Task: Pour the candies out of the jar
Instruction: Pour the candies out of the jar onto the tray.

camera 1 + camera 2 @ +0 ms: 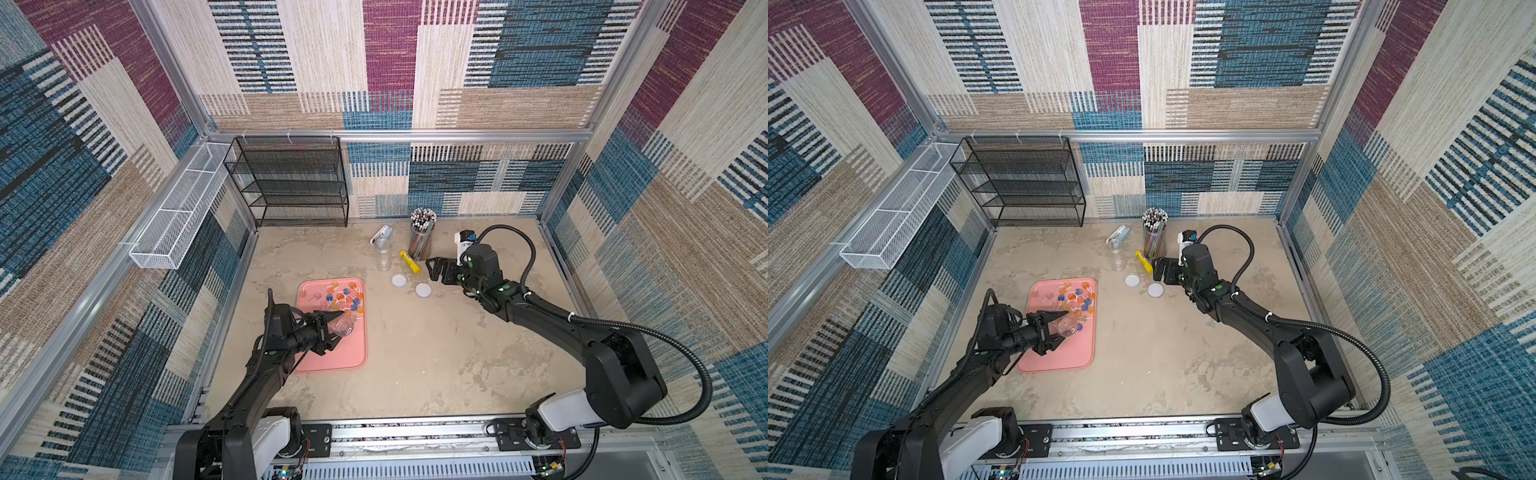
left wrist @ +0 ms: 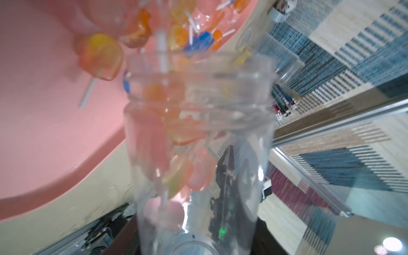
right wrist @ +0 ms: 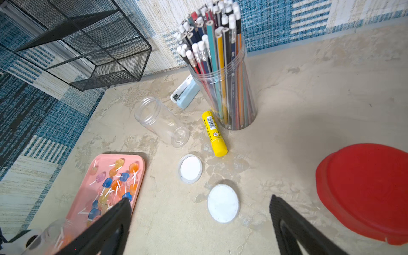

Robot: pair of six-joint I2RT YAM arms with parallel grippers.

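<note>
**Jar tipped over the tray, candies part in, part out**

Your left gripper [image 1: 338, 327] is clamping the clear jar [image 1: 347, 325] around its body. The jar is lying tilted over the pink tray [image 1: 332, 357], with its mouth facing the heap of candies [image 1: 345, 297] on the tray's far half. In both top views the black fingers are covering much of the jar, so you are not getting a count of what is inside. The left wrist view is showing several orange and pink ones within the jar [image 2: 198, 132], but blur is smearing everything there. The right wrist view is cutting the jar [image 3: 50, 234] off at the frame corner, behind a finger.

Your right gripper [image 1: 434, 270] is hanging with its jaws spread wide and nothing between them, above the table [image 1: 436, 365] near two white lids [image 3: 190, 169]. A red lid [image 3: 364, 194] is running out of frame in the right wrist view.

The yellow glue stick [image 3: 214, 132] is showing a barcode and a round symbol, but its print is too small to read.

A second jar [image 3: 161, 123], standing upright, the stapler [image 3: 185, 95], the pencil jar [image 3: 225, 88] and the glue stick are crowding the far middle of the table. The tray's near half is lying bare, and bare tabletop is stretching between the tray and the right arm. The tray's left edge is sitting near the table's left border.
</note>
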